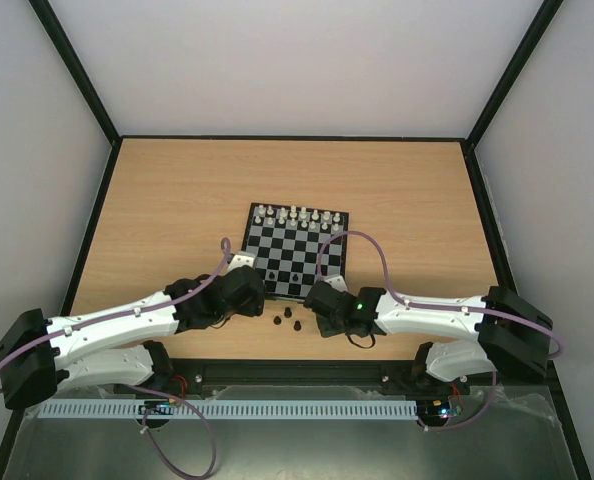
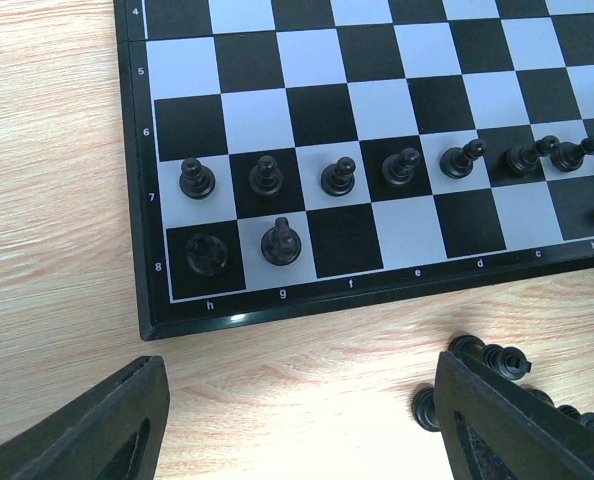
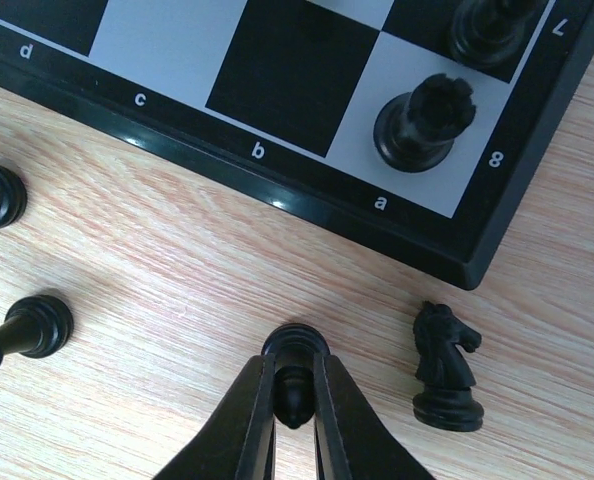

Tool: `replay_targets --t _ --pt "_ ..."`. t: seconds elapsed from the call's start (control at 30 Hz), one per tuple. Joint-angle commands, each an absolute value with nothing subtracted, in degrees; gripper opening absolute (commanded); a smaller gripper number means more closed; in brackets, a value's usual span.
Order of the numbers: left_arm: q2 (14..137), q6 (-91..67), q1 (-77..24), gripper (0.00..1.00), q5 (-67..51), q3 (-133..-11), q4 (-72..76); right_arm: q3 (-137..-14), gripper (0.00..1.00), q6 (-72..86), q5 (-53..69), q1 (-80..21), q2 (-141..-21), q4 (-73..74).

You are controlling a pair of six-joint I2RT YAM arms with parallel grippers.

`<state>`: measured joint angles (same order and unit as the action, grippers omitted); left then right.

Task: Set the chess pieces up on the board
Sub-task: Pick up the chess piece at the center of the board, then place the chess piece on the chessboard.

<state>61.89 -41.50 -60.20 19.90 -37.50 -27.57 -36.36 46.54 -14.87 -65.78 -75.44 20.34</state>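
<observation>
Just off the board's (image 3: 307, 205) near edge, on the bare tabletop (image 3: 177, 270), the right fingers (image 3: 242, 425) are pinching a small black piece (image 3: 295, 342). They are pressing in on its slim upper part from both sides. The piece is standing upright on its round base, so its long axis is running straight up between the fingers. From above I cannot tell for sure what kind it is; it is looking most like a bishop.

From this grip the board is lying directly ahead of the fingers. The bare back-row squares marked b and c are sitting just beyond the border, and a black rook (image 3: 425, 122) is occupying the corner square a8. A black knight (image 3: 445, 372) is lying on its side on the tabletop just to the right of the pinched piece, apart from it and near the board's corner. Two more loose black pieces (image 3: 22, 335) are waiting off to the left, both of them standing upright.

On the other side, the left fingers (image 2: 517, 430) are hanging spread wide over the tabletop, gripping nothing. Black pawns (image 2: 338, 176) are filling row seven, and another rook (image 2: 205, 252) and knight (image 2: 281, 241) are sitting on h8 and g8. I judge the right arm to be the nearer one for the b and c squares: lifting straight up, then carrying forward.
</observation>
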Motion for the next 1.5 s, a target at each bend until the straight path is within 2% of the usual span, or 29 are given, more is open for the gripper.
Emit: replay_targets --t 0.0,0.37,1.0,1.47 --pt "61.8 -41.6 -60.5 0.76 19.9 -37.1 -27.4 -38.1 0.09 46.6 -16.5 -66.3 -74.2 23.1" --pt "62.7 -41.6 -60.5 0.76 20.1 -37.4 -27.0 -41.1 0.08 44.4 -17.6 -66.3 -73.7 24.5" --pt "63.4 -41.7 -60.5 0.76 20.0 -37.7 -26.5 -54.0 0.09 34.1 -15.7 -61.9 -86.9 24.2" --pt "63.3 -41.5 -60.5 0.76 20.2 -37.8 -26.7 -55.1 0.09 32.3 -14.7 -59.0 -92.5 22.8"
